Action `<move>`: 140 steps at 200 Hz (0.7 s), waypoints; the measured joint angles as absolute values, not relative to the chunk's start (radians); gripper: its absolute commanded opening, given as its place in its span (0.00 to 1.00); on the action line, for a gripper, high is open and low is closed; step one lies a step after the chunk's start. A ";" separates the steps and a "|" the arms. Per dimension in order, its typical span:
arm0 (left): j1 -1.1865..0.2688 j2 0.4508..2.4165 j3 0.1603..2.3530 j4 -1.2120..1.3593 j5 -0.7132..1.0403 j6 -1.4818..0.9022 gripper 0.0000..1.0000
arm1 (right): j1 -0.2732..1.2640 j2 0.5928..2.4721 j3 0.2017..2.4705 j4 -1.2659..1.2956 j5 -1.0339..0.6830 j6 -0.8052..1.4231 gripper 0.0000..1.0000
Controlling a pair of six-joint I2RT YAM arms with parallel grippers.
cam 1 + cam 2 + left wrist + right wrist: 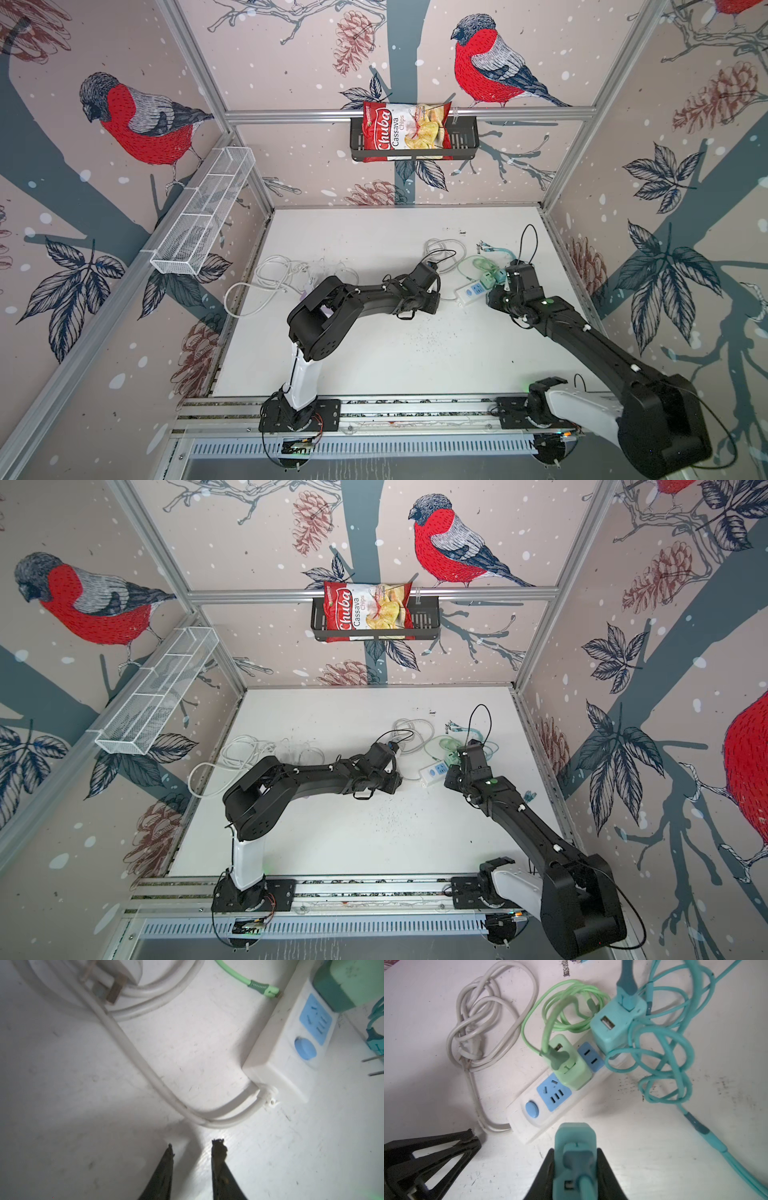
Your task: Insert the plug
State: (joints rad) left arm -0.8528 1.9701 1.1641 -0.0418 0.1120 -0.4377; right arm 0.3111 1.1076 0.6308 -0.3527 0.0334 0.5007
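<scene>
My right gripper [575,1150] is shut on a teal plug [574,1138], a small charger block with a teal cable running out of its back. It hangs just beside the button end of the white power strip [529,1124], near the strip's free blue socket [553,1093]. In the left wrist view the plug's [375,1043] two prongs show at the edge. A green charger [571,1068] sits in the strip's middle and another teal charger [614,1028] at its far end. My left gripper [194,1145] is open with nothing between its fingers, low over the table by the strip's cord. Both top views show the strip [471,293] [434,773] between the two wrists.
A coiled white cord [483,1022] lies beyond the strip, with a green cable loop [566,1005] and tangled teal cables [670,1053] beside it. More white cable [270,274] lies at the table's left. A chip bag [405,126] sits in a wall basket, and a white mesh basket [203,212] hangs on the left wall.
</scene>
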 measured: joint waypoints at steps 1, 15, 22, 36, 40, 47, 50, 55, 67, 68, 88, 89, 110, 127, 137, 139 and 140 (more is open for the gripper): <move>-0.853 1.969 1.163 -0.042 0.112 -0.438 0.33 | 0.311 1.108 0.631 -0.353 0.033 0.501 0.07; -0.853 1.962 1.154 -0.043 0.121 -0.437 0.32 | 0.297 1.106 0.640 -0.361 0.020 0.505 0.07; -0.853 1.962 1.151 -0.039 0.123 -0.437 0.32 | 0.292 1.107 0.648 -0.371 0.011 0.510 0.07; -0.853 1.962 1.144 -0.027 0.129 -0.430 0.32 | 0.290 1.107 0.661 -0.375 -0.008 0.531 0.07; -0.853 1.962 1.141 -0.022 0.131 -0.422 0.32 | 0.290 1.107 0.665 -0.375 -0.014 0.537 0.07; -0.853 1.962 1.134 -0.006 0.136 -0.418 0.32 | 0.290 1.107 0.669 -0.374 -0.023 0.558 0.07; -0.853 1.962 1.132 -0.001 0.139 -0.418 0.32 | 0.290 1.107 0.670 -0.374 -0.025 0.558 0.07; -0.853 1.962 1.127 0.009 0.144 -0.417 0.33 | 0.290 1.107 0.672 -0.374 -0.030 0.566 0.07; -0.853 1.962 1.118 0.031 0.156 -0.411 0.33 | 0.289 1.107 0.674 -0.376 -0.032 0.591 0.07; -0.853 1.962 1.118 0.033 0.157 -0.411 0.33 | 0.289 1.107 0.674 -0.376 -0.032 0.593 0.07; -0.854 1.969 1.114 0.067 0.187 -0.391 0.33 | 0.290 1.107 0.680 -0.378 -0.031 0.638 0.07; -0.854 1.969 1.114 0.068 0.188 -0.391 0.33 | 0.290 1.107 0.680 -0.378 -0.031 0.638 0.07; -0.865 1.980 1.111 0.102 0.212 -0.384 0.32 | 0.292 1.105 0.681 -0.379 -0.021 0.666 0.07; -0.887 1.993 1.111 0.131 0.229 -0.376 0.32 | 0.292 1.106 0.686 -0.382 -0.006 0.686 0.07; -0.900 2.001 1.111 0.149 0.236 -0.366 0.32 | 0.292 1.110 0.695 -0.391 0.003 0.690 0.07; -0.902 2.002 1.110 0.152 0.237 -0.366 0.32 | 0.292 1.111 0.697 -0.392 0.005 0.691 0.07; -0.904 2.003 1.109 0.155 0.237 -0.366 0.32 | 0.292 1.112 0.698 -0.393 0.006 0.692 0.07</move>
